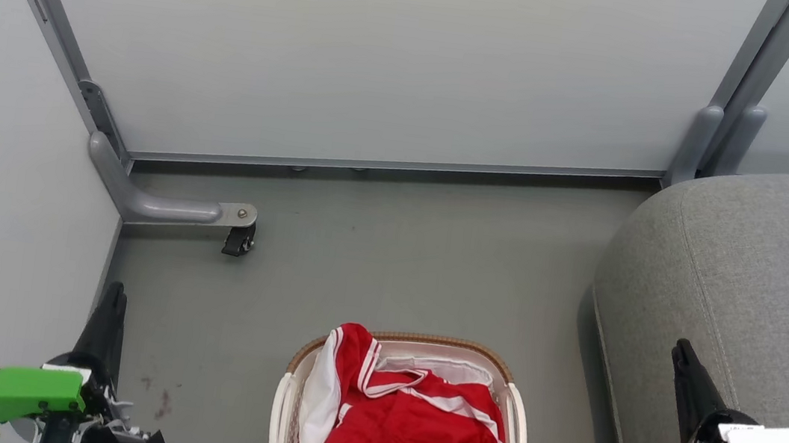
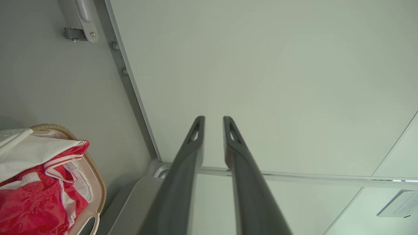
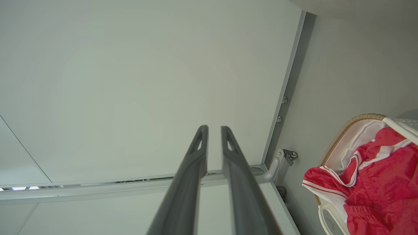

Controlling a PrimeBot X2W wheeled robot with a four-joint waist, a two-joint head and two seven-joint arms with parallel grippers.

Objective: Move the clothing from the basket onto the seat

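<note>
The clothing [image 1: 407,426] is lying heaped in the basket [image 1: 517,432] on the floor [image 1: 396,267], one piece draping over the rim. The seat [image 1: 756,281] is sitting just right of the basket. The left tool [image 2: 214,122] and right tool [image 3: 214,130] are hovering nearly closed, gripping nothing.

Head view looks steeply down at the floor; both wrist views face the far panel [image 1: 385,55], sharing the basket [image 1: 289,389].
</note>
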